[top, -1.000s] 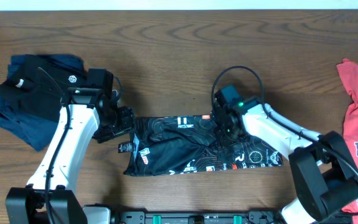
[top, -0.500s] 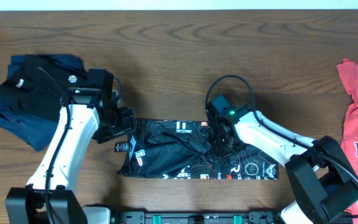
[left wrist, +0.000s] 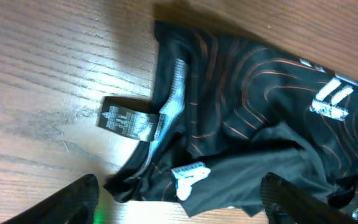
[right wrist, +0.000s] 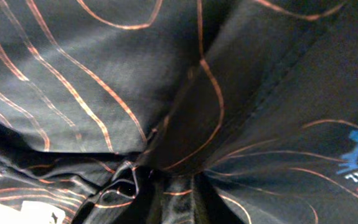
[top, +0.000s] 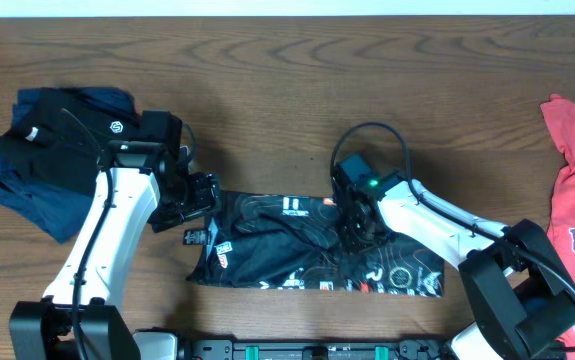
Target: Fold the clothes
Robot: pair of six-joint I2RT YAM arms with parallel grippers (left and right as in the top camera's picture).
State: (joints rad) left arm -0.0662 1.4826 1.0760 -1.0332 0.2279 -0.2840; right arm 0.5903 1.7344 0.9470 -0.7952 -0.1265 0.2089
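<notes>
While the right gripper (top: 355,228) pinches the rumpled black orange-lined jersey (top: 297,250) on the wooden table (top: 267,90) and the left gripper (top: 203,197) hangs spread above its labelled end, I judge the fold half-done: next, grasp that end.

A dark brown wooden table (top: 287,80) with bold wavy grain fills the view. A thin pale strip (top: 287,6) (wall or floor, hard to tell) runs along its far edge. Light glares softly off the wood.

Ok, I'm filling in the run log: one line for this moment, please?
jersey: crumpled strip on table | left gripper: open over its tag end | right gripper: down on its middle, cloth bunched, grip unclear
</notes>
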